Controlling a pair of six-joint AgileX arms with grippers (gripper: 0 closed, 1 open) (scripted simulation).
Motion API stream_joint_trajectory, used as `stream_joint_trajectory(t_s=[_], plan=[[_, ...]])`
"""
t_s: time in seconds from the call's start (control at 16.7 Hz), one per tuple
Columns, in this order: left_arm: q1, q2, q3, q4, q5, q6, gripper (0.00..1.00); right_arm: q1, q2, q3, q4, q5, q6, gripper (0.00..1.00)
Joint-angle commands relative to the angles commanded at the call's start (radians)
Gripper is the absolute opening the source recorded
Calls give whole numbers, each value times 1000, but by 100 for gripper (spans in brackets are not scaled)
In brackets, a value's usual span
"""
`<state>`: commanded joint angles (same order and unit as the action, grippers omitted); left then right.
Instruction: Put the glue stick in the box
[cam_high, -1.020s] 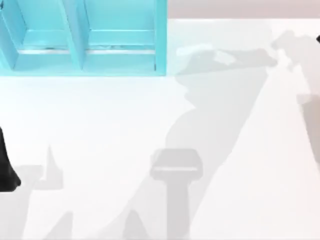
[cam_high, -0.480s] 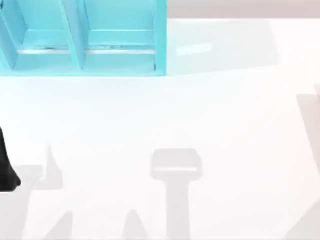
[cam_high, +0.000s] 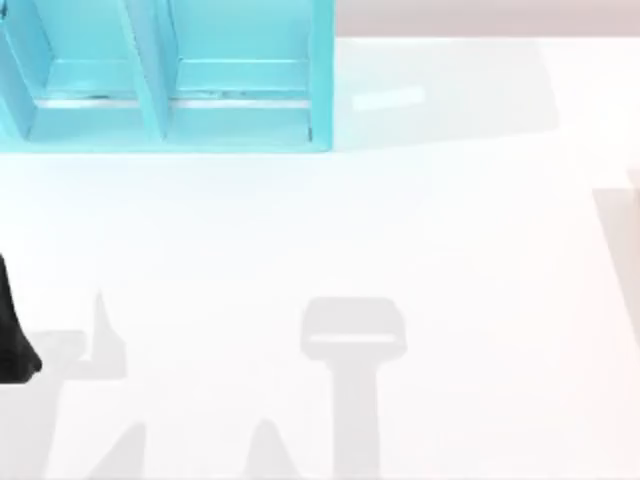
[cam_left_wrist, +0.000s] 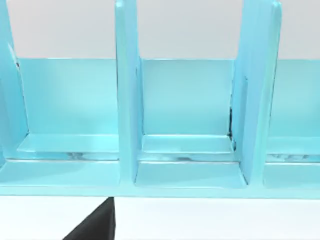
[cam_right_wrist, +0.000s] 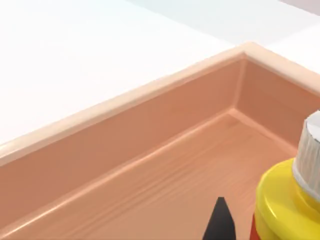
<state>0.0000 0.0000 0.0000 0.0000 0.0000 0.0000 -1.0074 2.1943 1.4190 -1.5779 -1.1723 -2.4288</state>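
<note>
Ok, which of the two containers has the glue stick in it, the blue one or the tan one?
The tan tray: the glue stick sits inside its low plain walls. The cyan box, with upright dividers, has none in its visible compartments.

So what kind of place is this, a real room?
Probably not: it looks like a computer-made tabletop. A plain white table holds a flat-coloured blue box, and a glue stick sits in a smooth wooden tray.

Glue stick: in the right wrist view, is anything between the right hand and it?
Nothing visible is. The glue stick stands inside a light wooden tray, right beside the dark fingertip of the right hand, with only bare tray floor between them. The blue box sits at the table's far left in the top view.
</note>
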Motion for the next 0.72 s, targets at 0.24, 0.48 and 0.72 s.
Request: stream_joint_trajectory(t_s=[0.24,0.48,0.72], plan=[[0,0,0,0,0,0,100,-57,26,-34,-94,-68,-103,0],[0,0,0,0,0,0,100,-57,26,-34,-94,-68,-103,0],[0,0,0,0,0,0,100,-43,16,-44,-56,-70,-70,0]])
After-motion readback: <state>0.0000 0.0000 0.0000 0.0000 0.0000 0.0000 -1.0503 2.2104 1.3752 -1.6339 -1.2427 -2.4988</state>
